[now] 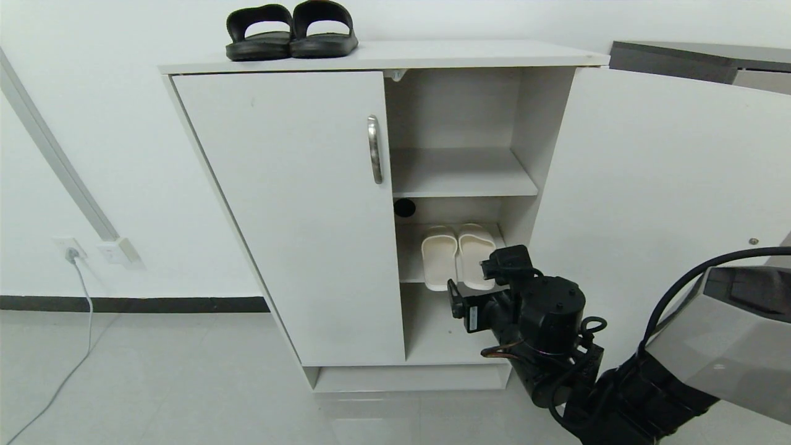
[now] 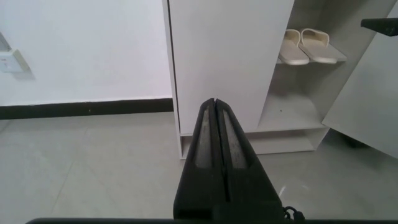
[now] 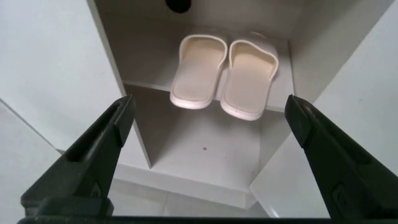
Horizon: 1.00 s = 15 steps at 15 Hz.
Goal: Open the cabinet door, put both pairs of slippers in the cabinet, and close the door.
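- Cabinet (image 1: 383, 59): the right door (image 1: 655, 185) is swung wide open and exposes the right compartment. The left door (image 1: 290, 216) is shut, with its handle (image 1: 374, 157) at the inner edge.
- Cream slippers (image 1: 458, 254): side by side and touching on the middle shelf (image 1: 409, 259) of the open compartment. Their near ends slightly overhang the shelf's front edge. Judged stowed, though a push farther back may be needed so the door clears them.
- Black slippers (image 1: 290, 32): paired on the cabinet top, toward its left rear corner and well apart from both grippers. Judged the outstanding item.
- Right gripper (image 3: 209, 109): jaws spread wide and holding nothing, just in front of the open compartment and facing the cream pair. The posture fits either a release or an approach.
- Left gripper (image 2: 214, 109): fingers pressed together with nothing between them, held low over the floor (image 2: 93, 168) and back from the shut left door. Judged parked clear of the work.
- Assessment: about half done. The black pair has yet to be fetched and the right door is not yet closed.
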{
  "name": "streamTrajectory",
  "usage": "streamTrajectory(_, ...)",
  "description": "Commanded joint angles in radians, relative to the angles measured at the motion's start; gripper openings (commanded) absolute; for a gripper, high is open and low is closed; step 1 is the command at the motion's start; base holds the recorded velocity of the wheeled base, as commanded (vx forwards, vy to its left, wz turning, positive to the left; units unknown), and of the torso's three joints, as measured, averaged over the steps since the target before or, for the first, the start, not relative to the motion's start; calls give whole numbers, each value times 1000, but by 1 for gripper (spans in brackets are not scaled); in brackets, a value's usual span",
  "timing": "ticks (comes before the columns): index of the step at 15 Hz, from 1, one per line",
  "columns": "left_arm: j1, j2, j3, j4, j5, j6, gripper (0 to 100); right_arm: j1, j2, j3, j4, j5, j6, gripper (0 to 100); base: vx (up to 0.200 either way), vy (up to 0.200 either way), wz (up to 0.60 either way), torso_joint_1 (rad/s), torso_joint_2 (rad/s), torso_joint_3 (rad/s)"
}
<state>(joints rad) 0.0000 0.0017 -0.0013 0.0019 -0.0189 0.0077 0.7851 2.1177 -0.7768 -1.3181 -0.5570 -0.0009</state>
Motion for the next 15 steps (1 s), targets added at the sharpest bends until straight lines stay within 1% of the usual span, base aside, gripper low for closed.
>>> streamTrajectory(1,0,0,0,0,1,0,0,-14,-2,13,-13,8,-4,100,0,0,0,0,0,0)
streamTrajectory(4,0,0,0,0,1,0,0,-21,7,16,-46,20,-22,100,0,0,0,0,0,0)
streamTrajectory(8,0,0,0,0,1,0,0,-26,5,51,-69,80,-34,100,0,0,0,0,0,0)
streamTrajectory(11,0,0,0,1,1,0,0,-27,8,64,-72,83,-34,100,0,0,0,0,0,0)
streamTrajectory(15,0,0,0,1,-1,0,0,-27,12,65,-84,91,-34,100,0,200,0,1,4,5)
